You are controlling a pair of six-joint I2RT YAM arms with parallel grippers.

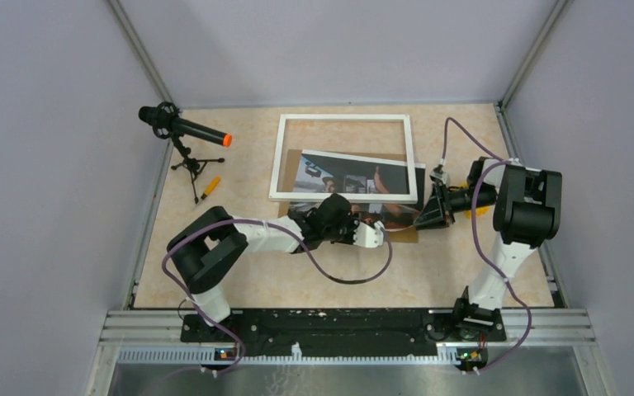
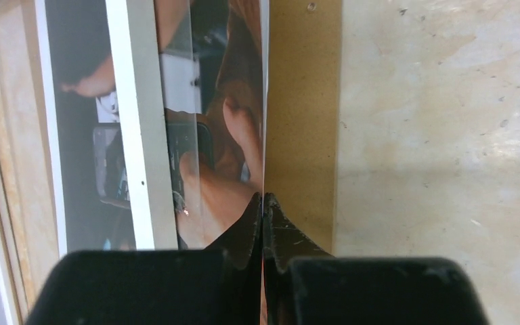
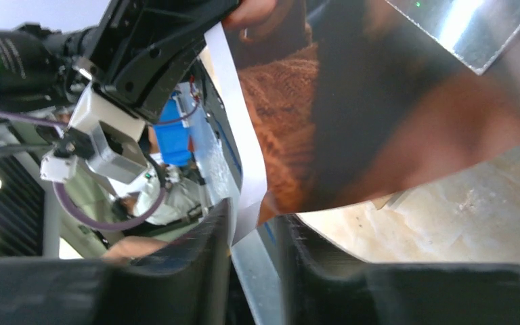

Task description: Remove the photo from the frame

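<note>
Near the middle of the tabletop [image 1: 243,157] the photo [image 1: 351,177] lay skewed on the brown backing board [image 2: 305,101], with the near rail of the frame [image 1: 343,120] crossing over it. I had the left end effector [image 2: 264,198] clenched on the photo's edge. The right end effector [image 3: 252,213] stood released, with the photo's curled corner between its parted fingers.

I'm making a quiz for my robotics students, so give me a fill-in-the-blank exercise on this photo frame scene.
The left gripper is ____ (open or shut) on the photo's edge.
The frame has a thin ____ border.
The microphone has a tip coloured ____.
Missing words: shut; white; orange.
</note>
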